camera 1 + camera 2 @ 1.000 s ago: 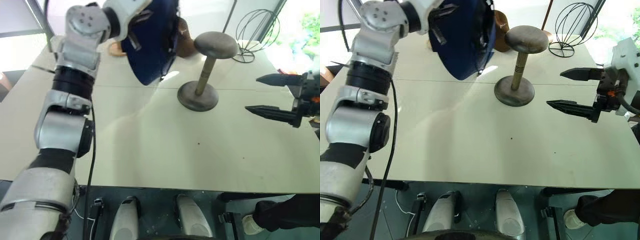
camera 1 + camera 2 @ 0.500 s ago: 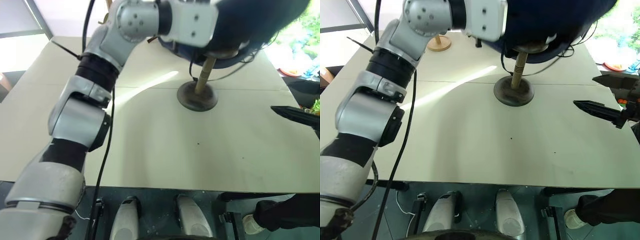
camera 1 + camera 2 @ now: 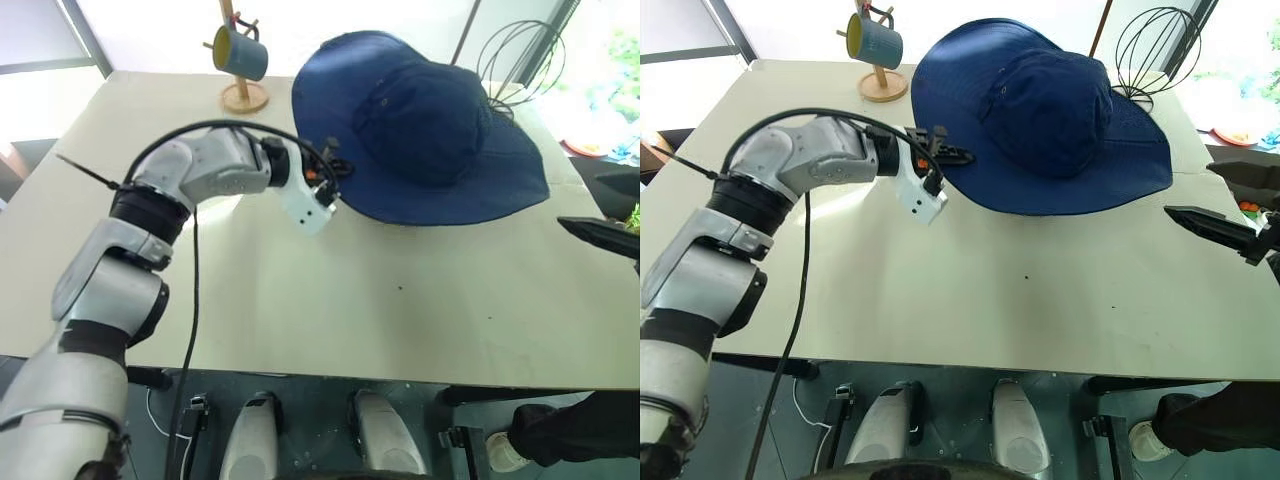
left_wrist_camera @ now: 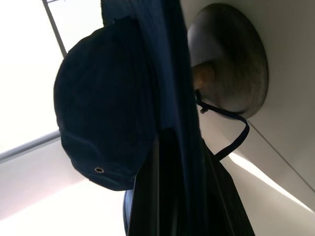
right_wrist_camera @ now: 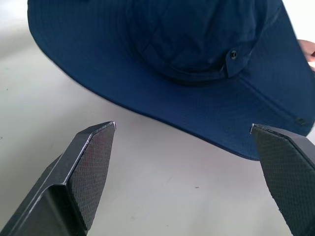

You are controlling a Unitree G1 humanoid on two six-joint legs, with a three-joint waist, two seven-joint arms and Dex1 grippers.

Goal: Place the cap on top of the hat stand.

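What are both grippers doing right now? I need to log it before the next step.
Left gripper: shut on the cap brim.
Right gripper: open, holding nothing.

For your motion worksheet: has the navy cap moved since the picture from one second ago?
Yes. The cap hung tilted left of the hat stand's post; now it lies across the stand, hiding its top, the left hand pinching its brim.
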